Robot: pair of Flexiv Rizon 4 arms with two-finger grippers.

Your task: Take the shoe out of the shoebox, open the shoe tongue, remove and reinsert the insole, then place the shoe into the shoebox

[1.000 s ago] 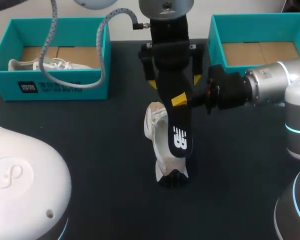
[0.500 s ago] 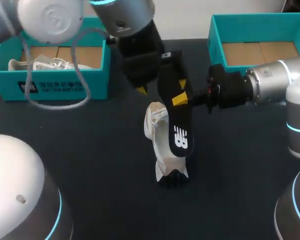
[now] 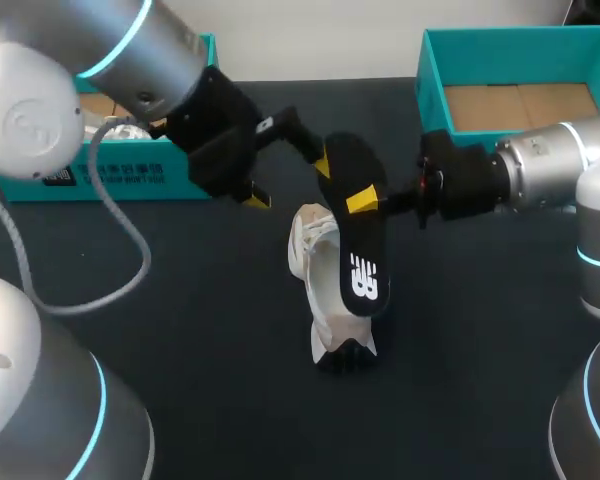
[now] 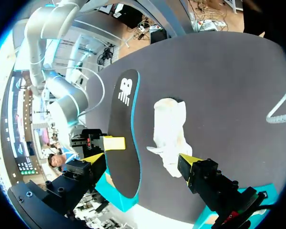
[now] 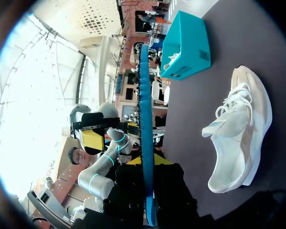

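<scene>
A white shoe (image 3: 320,285) lies on the dark table near the middle, also seen in the left wrist view (image 4: 170,130) and the right wrist view (image 5: 238,133). Above it slants the black insole (image 3: 357,245), lifted off the table. My right gripper (image 3: 365,200) is shut on the insole's edge, which runs edge-on between its fingers (image 5: 148,191). My left gripper (image 3: 290,180) stands open just left of the insole's far end, one fingertip (image 3: 322,162) close to it. In the left wrist view the insole (image 4: 124,133) and shoe lie ahead of the open left gripper (image 4: 140,158).
A teal shoebox (image 3: 130,175) stands at the back left, partly hidden by my left arm, with another white shoe (image 3: 115,125) in it. A second teal shoebox (image 3: 430,80) sits at the back right with a bare cardboard floor.
My left arm has swung from above the insole's far end out to the left, its gripper staying open. The right gripper, the insole and the shoe have not moved.
</scene>
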